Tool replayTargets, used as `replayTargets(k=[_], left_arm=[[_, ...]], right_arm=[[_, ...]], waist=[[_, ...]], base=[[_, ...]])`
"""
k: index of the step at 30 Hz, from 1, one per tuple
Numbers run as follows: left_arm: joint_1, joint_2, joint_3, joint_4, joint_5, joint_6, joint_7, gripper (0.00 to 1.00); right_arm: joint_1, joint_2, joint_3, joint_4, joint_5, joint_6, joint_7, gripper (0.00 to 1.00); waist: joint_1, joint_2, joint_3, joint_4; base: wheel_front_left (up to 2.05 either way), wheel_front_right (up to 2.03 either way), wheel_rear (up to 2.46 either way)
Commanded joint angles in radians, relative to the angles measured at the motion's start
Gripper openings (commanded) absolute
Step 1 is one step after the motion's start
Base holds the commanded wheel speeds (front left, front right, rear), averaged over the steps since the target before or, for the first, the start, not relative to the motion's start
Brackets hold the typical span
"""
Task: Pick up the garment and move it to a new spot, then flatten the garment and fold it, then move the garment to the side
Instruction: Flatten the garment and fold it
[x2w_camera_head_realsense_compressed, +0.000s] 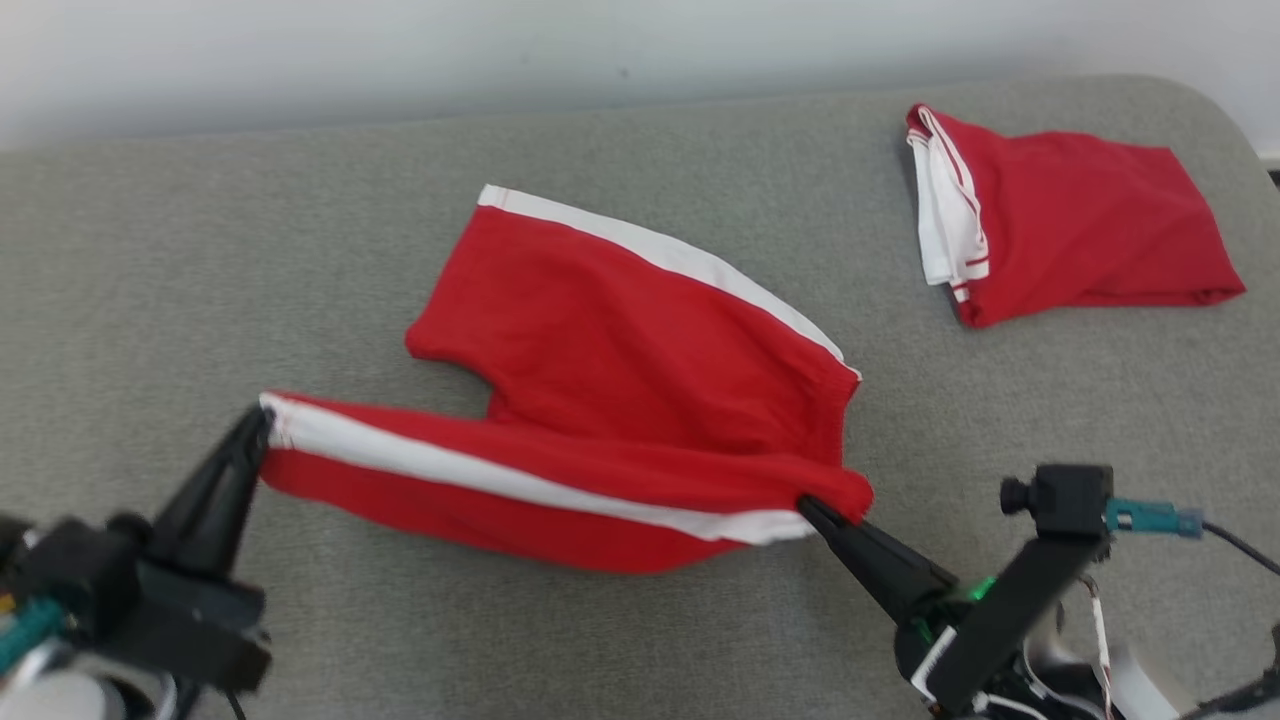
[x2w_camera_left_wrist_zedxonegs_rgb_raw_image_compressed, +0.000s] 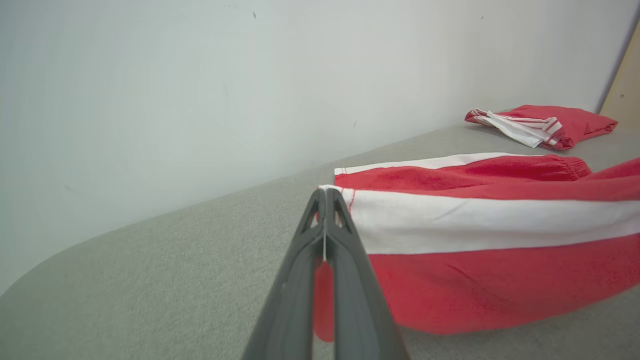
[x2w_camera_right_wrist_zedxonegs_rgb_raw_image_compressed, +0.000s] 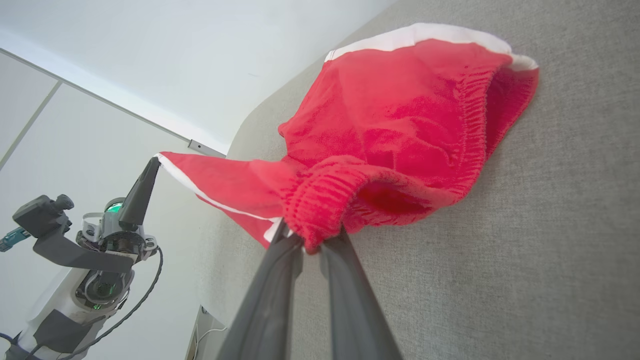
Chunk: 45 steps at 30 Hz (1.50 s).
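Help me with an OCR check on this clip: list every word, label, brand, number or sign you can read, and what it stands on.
No readable text in these views.
red shorts: plain red with white stripes, no print or tag showing.
folded red garment: no writing showing.
left gripper and right gripper: no markings legible.
pale strip low on the right arm: too small to read.

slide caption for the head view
Left gripper and right gripper hold the red shorts by their near edge; folded garment lies far right.
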Motion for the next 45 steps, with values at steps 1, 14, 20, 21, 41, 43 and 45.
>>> replayTargets(k=[1, 14, 20, 21, 41, 43, 45], left_arm=[[-0.070, 0.028, 0.000, 0.009, 0.010, -0.025, 0.028, 0.00], [-0.484, 0.170, -0.061, 0.186, -0.045, -0.115, 0.187, 0.00], [-0.598, 0.195, -0.131, 0.263, -0.060, -0.118, 0.211, 0.00], [-0.621, 0.200, -0.148, 0.278, -0.065, -0.119, 0.216, 0.00], [-1.011, 0.262, -0.520, 0.537, -0.189, -0.119, 0.208, 0.00], [-1.027, 0.258, -0.543, 0.560, -0.203, -0.119, 0.192, 0.00], [-1.034, 0.255, -0.565, 0.582, -0.213, -0.119, 0.175, 0.00]], right_arm=[[-0.038, 0.030, -0.012, 0.008, 0.015, 0.000, 0.008, 0.00], [-0.275, 0.218, -0.027, 0.153, 0.018, 0.000, -0.001, 0.00], [-0.334, 0.269, -0.041, 0.216, 0.027, 0.000, -0.022, 0.00], [-0.347, 0.276, -0.042, 0.226, 0.030, 0.000, -0.024, 0.00], [-0.482, 0.379, -0.035, 0.341, 0.060, 0.000, -0.103, 0.00], [-0.492, 0.381, -0.035, 0.354, 0.052, 0.000, -0.111, 0.00], [-0.497, 0.384, -0.030, 0.366, 0.043, 0.000, -0.115, 0.00]], waist=[[0.0000, 0.0000, 0.053, -0.052], [0.0000, 0.0000, 0.196, -0.194], [0.0000, 0.0000, 0.227, -0.219], [0.0000, 0.0000, 0.233, -0.224], [0.0000, 0.0000, 0.314, -0.279], [0.0000, 0.0000, 0.317, -0.281], [0.0000, 0.0000, 0.318, -0.280]], base=[[0.00, 0.00, 0.00], [0.00, 0.00, 0.00], [0.00, 0.00, 0.00], [0.00, 0.00, 0.00], [0.00, 0.00, 0.00], [0.00, 0.00, 0.00], [0.00, 0.00, 0.00]])
